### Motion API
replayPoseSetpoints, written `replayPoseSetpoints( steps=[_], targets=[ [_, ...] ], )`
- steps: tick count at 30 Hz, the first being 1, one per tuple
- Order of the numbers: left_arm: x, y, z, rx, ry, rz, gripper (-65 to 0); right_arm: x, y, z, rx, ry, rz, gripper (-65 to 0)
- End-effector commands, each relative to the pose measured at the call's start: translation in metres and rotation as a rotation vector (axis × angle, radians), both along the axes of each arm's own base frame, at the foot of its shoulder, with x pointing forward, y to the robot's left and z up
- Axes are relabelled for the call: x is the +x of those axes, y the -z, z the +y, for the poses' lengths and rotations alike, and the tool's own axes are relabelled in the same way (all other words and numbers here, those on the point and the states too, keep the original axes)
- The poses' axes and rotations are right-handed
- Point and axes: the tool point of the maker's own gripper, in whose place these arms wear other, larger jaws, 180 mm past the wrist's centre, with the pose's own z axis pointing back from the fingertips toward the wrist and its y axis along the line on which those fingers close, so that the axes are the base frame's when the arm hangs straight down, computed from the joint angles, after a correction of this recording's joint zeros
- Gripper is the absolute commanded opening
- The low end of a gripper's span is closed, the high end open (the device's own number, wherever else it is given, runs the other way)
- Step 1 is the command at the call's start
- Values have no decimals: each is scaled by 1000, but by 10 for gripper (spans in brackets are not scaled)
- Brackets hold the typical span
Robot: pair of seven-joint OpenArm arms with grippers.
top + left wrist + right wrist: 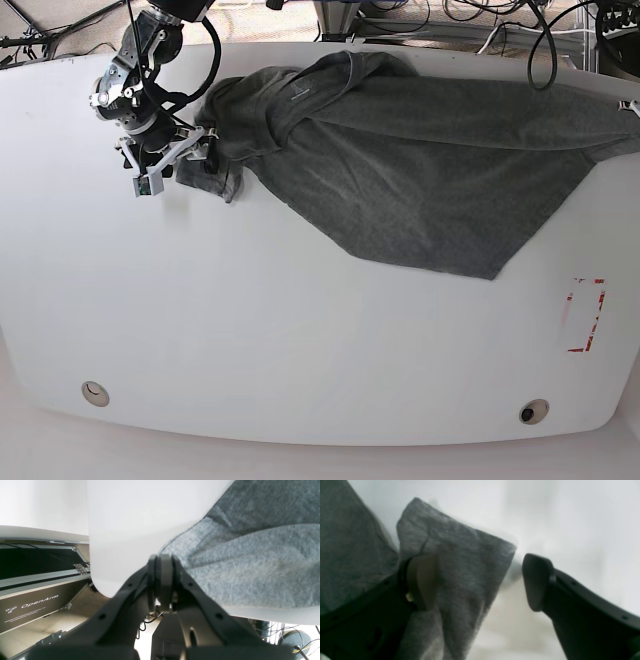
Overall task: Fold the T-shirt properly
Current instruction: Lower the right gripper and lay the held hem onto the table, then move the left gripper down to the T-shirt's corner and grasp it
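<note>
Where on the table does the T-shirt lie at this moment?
In the base view the T-shirt spreads across the white table's far half, its left sleeve at the right gripper.

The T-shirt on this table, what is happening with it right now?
Two robot arms are working on the T-shirt, which lies spread and rumpled across the far side of the white table, not yet folded. The left gripper is shut, pinching the fabric's edge at the table's edge. The right gripper is open at the shirt's other end, with a flap of cloth lying against one finger, but it is not clamped.
</note>
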Motion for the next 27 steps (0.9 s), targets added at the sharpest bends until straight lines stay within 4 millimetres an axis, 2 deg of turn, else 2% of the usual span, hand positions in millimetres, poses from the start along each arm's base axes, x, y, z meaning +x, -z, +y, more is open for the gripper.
replayPoseSetpoints(
  steps=[1, 7, 10, 13, 16, 18, 19, 22, 24, 27],
  targets=[
    [6, -15, 5, 34, 14, -33, -650, 1, 3, 11, 6, -44, 8, -154],
    [6, -15, 5, 34, 14, -33, -650, 2, 6, 32, 30, -99, -3, -162],
    [6, -15, 5, 34, 14, -33, -650, 0, 11, 37, 42, -108, 8, -216],
    [6, -15, 5, 34, 14, -33, -650, -3, 18, 40, 57, -109, 27, -355],
    [7, -15, 4, 33, 15, -32, -650, -3, 23, 41, 68, -106, 38, -537],
    [7, -14, 4, 32, 18, -31, -619, -3, 24, 40, 68, -106, 42, -628],
    [7, -14, 4, 32, 17, -29, -585, -4, 25, 40, 68, -107, 45, -650],
    [7, -15, 4, 33, 19, -30, -464, -3, 23, 39, 64, -109, 41, -650],
    [9, -15, 4, 31, 17, -36, -301, -3, 23, 39, 62, -109, 41, -647],
    [18, -20, 5, 27, 12, -65, -117, -3, 23, 38, 60, -109, 39, -650]
  ],
)
